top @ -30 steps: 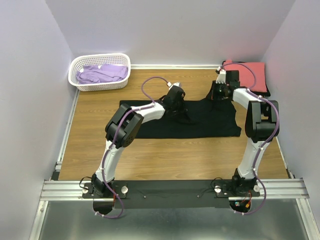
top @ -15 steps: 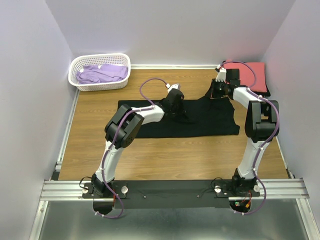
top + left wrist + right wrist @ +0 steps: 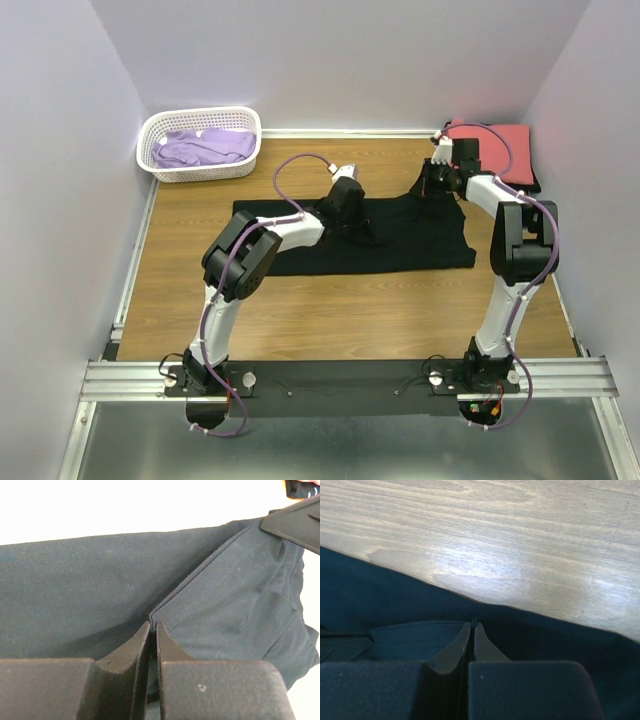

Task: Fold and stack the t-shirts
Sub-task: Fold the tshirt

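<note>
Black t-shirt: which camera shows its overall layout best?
Top external: nearly the whole black t-shirt lies spread out there, outline visible. The left wrist view shows only a hemmed fold pinched by the left end effector; the right wrist view only an edge pinched by the right end effector.

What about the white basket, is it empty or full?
Not empty: a crumpled lavender t-shirt lies inside the white basket, covering its bottom.

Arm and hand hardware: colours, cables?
Both the left arm and right arm have white links, black joint housings and a looping purple cable. The left hand and right hand have matte black tapered fingers on blocky black bases.
</note>
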`<action>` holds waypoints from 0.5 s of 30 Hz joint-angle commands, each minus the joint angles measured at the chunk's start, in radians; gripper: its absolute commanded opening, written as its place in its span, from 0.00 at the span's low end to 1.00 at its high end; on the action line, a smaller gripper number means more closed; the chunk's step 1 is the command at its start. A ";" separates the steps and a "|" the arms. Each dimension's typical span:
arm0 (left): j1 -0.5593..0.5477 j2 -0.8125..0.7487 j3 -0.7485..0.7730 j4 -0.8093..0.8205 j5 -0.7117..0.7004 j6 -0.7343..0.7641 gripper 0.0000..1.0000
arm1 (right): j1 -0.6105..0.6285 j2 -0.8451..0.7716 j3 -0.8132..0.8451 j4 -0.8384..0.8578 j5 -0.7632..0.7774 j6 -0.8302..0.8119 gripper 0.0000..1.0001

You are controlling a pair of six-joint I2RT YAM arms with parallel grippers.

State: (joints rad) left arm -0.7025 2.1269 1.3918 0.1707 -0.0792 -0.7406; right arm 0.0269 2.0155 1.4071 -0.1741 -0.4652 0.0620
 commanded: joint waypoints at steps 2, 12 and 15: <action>-0.002 -0.036 -0.033 0.024 -0.051 0.035 0.16 | -0.005 -0.070 -0.031 0.004 0.022 0.007 0.07; -0.002 -0.041 -0.068 0.053 -0.053 0.035 0.16 | -0.004 -0.115 -0.085 0.018 0.014 0.018 0.07; -0.003 -0.051 -0.077 0.065 -0.053 0.047 0.16 | -0.004 -0.130 -0.100 0.019 0.025 0.024 0.07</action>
State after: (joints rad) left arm -0.7029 2.1262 1.3392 0.2298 -0.0795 -0.7261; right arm 0.0269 1.9278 1.3327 -0.1734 -0.4648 0.0788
